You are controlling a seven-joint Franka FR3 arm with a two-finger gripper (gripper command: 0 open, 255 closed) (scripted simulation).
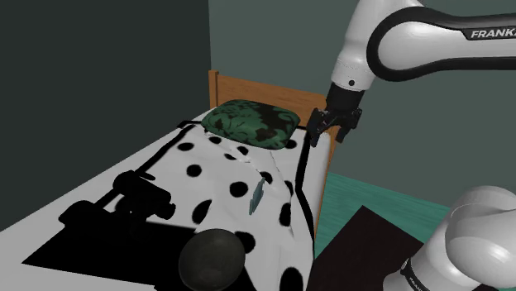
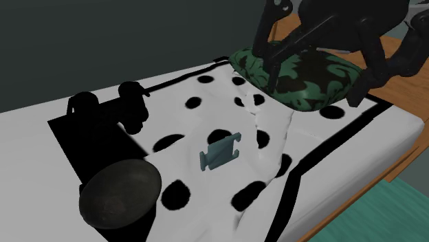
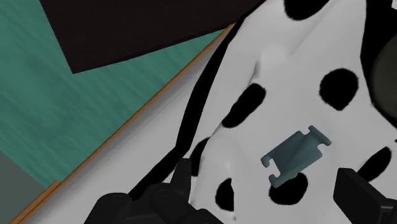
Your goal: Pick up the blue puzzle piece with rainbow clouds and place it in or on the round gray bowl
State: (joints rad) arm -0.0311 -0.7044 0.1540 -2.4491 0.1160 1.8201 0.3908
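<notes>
Blue-grey on the puzzle piece (image 2: 220,151), tilted up steeply on the spotted bed cover (image 2: 227,113), at two o'clock from the dark round bowl (image 2: 120,192) in the second exterior view, near but apart. Probably light and stiff, yet awkward: thin, and resting on soft cloth that may give or wrinkle under the fingers. Best to pinch across the narrow waist between the tabbed ends. Holding nothing with the claw (image 1: 329,128): fingers spread, hanging at one o'clock from the piece in the shoulder view, beside the green pillow (image 1: 250,122). From the wrist, a plain look at the notched outline just ahead of the fingers, plus teal floor (image 3: 57,102) beyond the cover's border; from the shoulder, merely a sliver, but with bowl and claw together.
</notes>
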